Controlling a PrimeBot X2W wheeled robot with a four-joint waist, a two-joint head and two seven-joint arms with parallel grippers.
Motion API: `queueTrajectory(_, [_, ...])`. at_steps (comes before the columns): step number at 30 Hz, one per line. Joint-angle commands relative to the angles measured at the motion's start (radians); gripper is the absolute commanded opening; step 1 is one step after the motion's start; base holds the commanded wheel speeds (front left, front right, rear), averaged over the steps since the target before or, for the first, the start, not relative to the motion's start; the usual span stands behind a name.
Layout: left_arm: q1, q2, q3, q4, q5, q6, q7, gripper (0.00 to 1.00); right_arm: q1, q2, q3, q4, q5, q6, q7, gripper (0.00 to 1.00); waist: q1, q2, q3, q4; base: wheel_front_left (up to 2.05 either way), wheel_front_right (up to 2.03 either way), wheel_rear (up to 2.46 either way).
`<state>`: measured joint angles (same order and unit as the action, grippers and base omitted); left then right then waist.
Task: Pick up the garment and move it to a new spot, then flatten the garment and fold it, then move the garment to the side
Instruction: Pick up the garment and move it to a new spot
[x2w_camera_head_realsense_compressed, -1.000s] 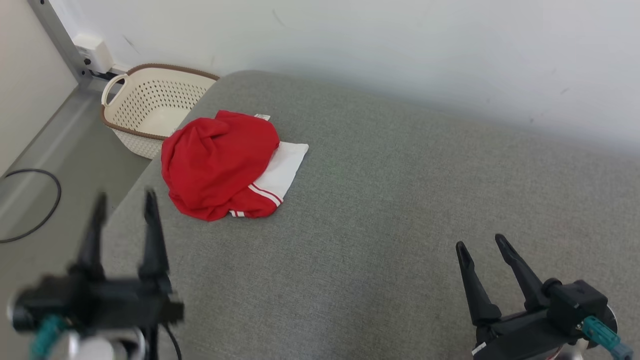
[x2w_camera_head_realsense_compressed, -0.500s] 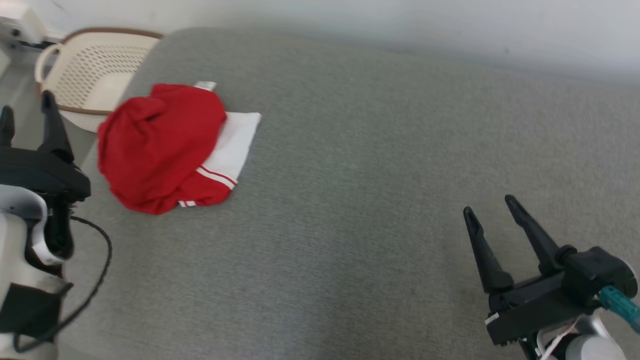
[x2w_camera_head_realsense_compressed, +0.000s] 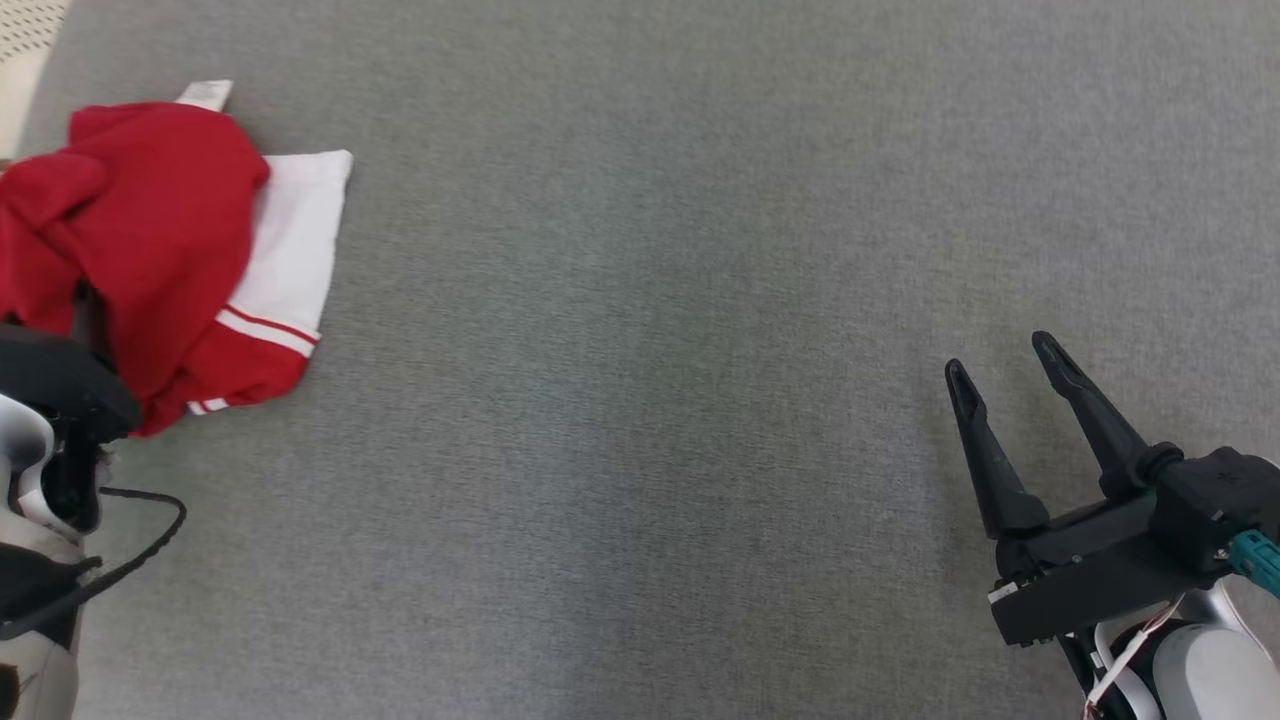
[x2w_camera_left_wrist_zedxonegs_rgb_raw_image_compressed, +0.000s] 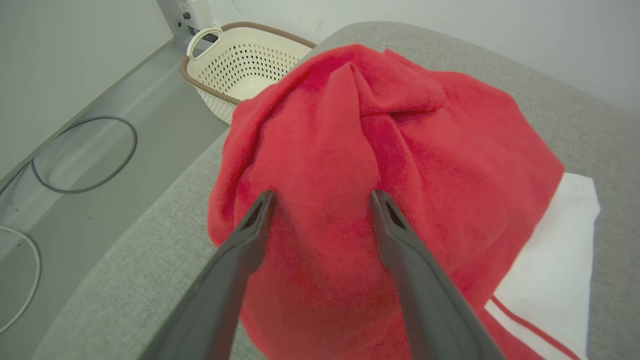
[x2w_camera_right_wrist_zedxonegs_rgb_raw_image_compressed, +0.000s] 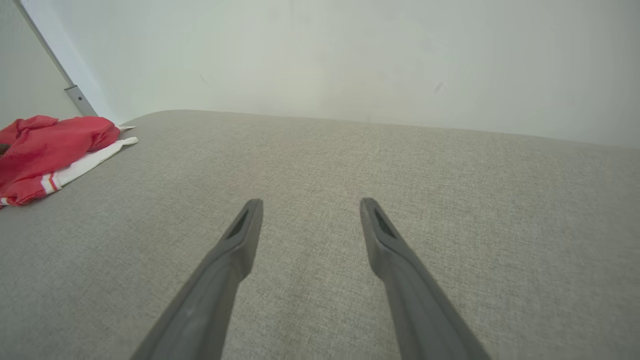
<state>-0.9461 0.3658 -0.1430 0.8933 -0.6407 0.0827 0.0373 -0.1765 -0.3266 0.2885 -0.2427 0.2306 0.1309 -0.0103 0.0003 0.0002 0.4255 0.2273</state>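
The garment (x2w_camera_head_realsense_compressed: 150, 230) is a crumpled red piece with a white panel and red-and-white striped trim. It lies bunched at the far left of the grey cushioned surface (x2w_camera_head_realsense_compressed: 650, 400). In the left wrist view my left gripper (x2w_camera_left_wrist_zedxonegs_rgb_raw_image_compressed: 322, 195) is open, and its two fingertips stand right over the near side of the red garment (x2w_camera_left_wrist_zedxonegs_rgb_raw_image_compressed: 400, 140) with nothing pinched between them. I cannot tell whether they touch the cloth. My right gripper (x2w_camera_head_realsense_compressed: 1000, 353) is open at the lower right, over bare cushion and far from the garment (x2w_camera_right_wrist_zedxonegs_rgb_raw_image_compressed: 45, 145).
A cream perforated basket (x2w_camera_left_wrist_zedxonegs_rgb_raw_image_compressed: 245, 70) with a brown rim stands on the floor just past the cushion's far left corner. A dark cable loop (x2w_camera_left_wrist_zedxonegs_rgb_raw_image_compressed: 85, 155) lies on the grey floor beside it. A pale wall (x2w_camera_right_wrist_zedxonegs_rgb_raw_image_compressed: 350, 60) runs behind the cushion.
The head camera has swung down and to the right, shifting the whole picture. My left gripper has moved forward from the near edge up to the red garment. The right gripper stays open.
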Motion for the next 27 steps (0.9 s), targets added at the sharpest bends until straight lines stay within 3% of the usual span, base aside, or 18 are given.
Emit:
queueTrajectory(1, [-0.011, 0.007, -0.004, 0.014, -0.001, -0.005, 0.000, 1.00, -0.009, -0.005, 0.002, 0.002, 0.009, 0.000, -0.005, 1.00, -0.0003, -0.0002, 0.040, -0.034, 0.00, 0.00, 0.00])
queueTrajectory(2, [-0.018, 0.007, -0.006, 0.030, -0.001, -0.012, -0.004, 0.75, -0.014, -0.006, 0.002, 0.003, 0.010, 0.000, -0.006, 1.00, -0.0003, -0.0002, 0.043, -0.033, 0.00, 0.00, 0.00])
queueTrajectory(3, [-0.023, 0.008, -0.007, 0.044, -0.002, -0.018, -0.008, 0.20, -0.017, -0.007, 0.002, 0.006, 0.010, 0.000, -0.006, 1.00, -0.0003, -0.0002, 0.043, -0.032, 0.00, 0.00, 0.00])
queueTrajectory(4, [-0.029, 0.010, -0.011, 0.057, 0.001, -0.022, -0.014, 0.00, -0.018, -0.007, 0.003, 0.008, 0.009, 0.000, -0.007, 1.00, -0.0003, -0.0002, 0.044, -0.030, 0.00, 0.00, 0.00])
queueTrajectory(10, [-0.088, 0.042, -0.032, 0.055, 0.058, -0.009, -0.149, 0.00, -0.010, -0.001, -0.007, 0.021, 0.017, 0.000, -0.009, 1.00, -0.0003, -0.0002, 0.023, -0.012, 0.00, 0.00, 0.00])
queueTrajectory(16, [-0.131, 0.058, -0.066, -0.043, 0.123, 0.011, -0.258, 0.00, 0.009, 0.017, -0.023, 0.036, 0.012, 0.000, -0.019, 1.00, -0.0003, -0.0002, -0.046, 0.003, 0.00, 0.00, 0.00])
queueTrajectory(21, [-0.102, 0.055, -0.082, -0.190, 0.160, 0.042, -0.285, 0.00, 0.036, 0.034, -0.031, 0.050, 0.008, 0.000, -0.019, 1.00, -0.0003, -0.0002, -0.110, 0.004, 0.00, 0.00, 0.00])
queueTrajectory(27, [0.014, 0.056, -0.066, -0.448, 0.170, 0.109, -0.294, 0.00, 0.075, 0.062, -0.043, 0.060, 0.001, 0.000, -0.024, 1.00, -0.0003, -0.0002, -0.181, -0.007, 0.00, 0.00, 0.00])
